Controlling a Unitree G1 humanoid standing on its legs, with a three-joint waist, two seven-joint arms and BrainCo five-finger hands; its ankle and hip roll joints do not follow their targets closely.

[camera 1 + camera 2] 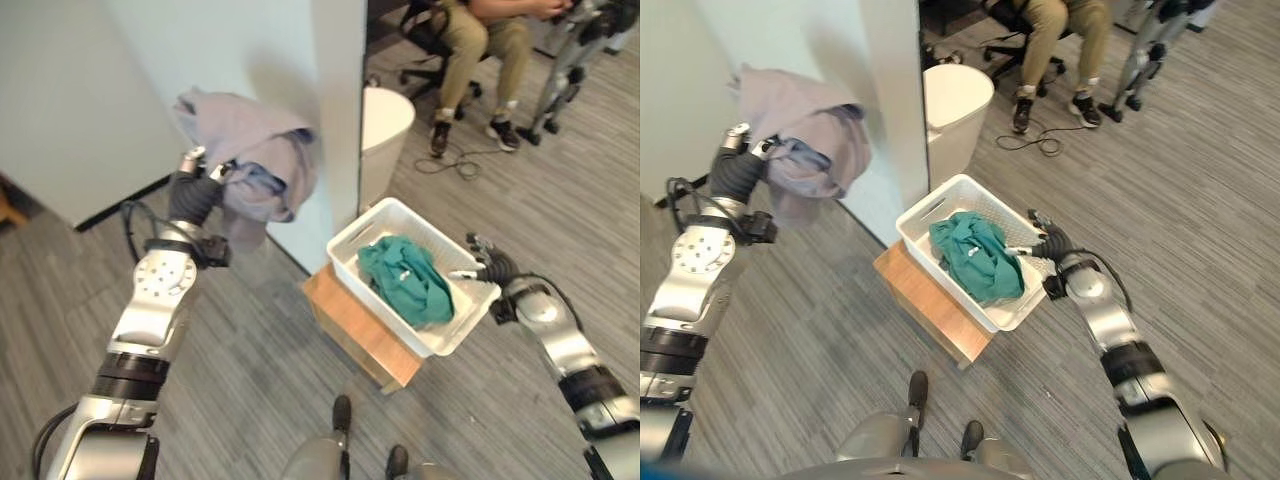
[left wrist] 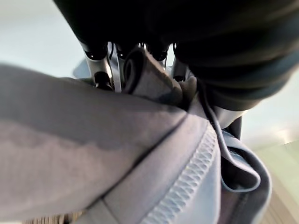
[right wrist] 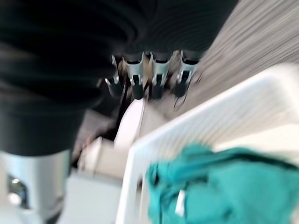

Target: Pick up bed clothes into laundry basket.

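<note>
Left eye view, garment: the left robot hand (image 1: 205, 170) is raised well above and to the left of the laundry basket (image 1: 372, 222), its fingers curled into a lilac-grey garment (image 1: 250, 150) that hangs bunched from the grip. Held high like this, the cloth clears the floor and the basket rim, which I judge suits a carry across to the basket.
Left eye view, basket: the white basket sits on a low wooden box (image 1: 352, 325) beside the corner of a white wall (image 1: 335, 110); a teal garment (image 1: 405, 278) already lies inside it.
Left eye view, bystander: a person's legs (image 1: 480, 60) on a chair show well beyond the basket, and a white bin (image 1: 385, 130) stands just behind it.
Right eye view, right side: the right robot hand (image 1: 1040, 240) is moving at the basket's right rim, touching or just beside it.
Left wrist view, grip: silver fingers (image 2: 100, 70) close round a fold of the lilac-grey cloth, so the hold looks firm.
Right wrist view, fingers: the fingers (image 3: 156, 74) stand in a fairly straight row over the basket's edge, holding nothing; the teal cloth lies just inside the rim.
Task stage: one piece is in, one is in the air, not yet over the basket.
</note>
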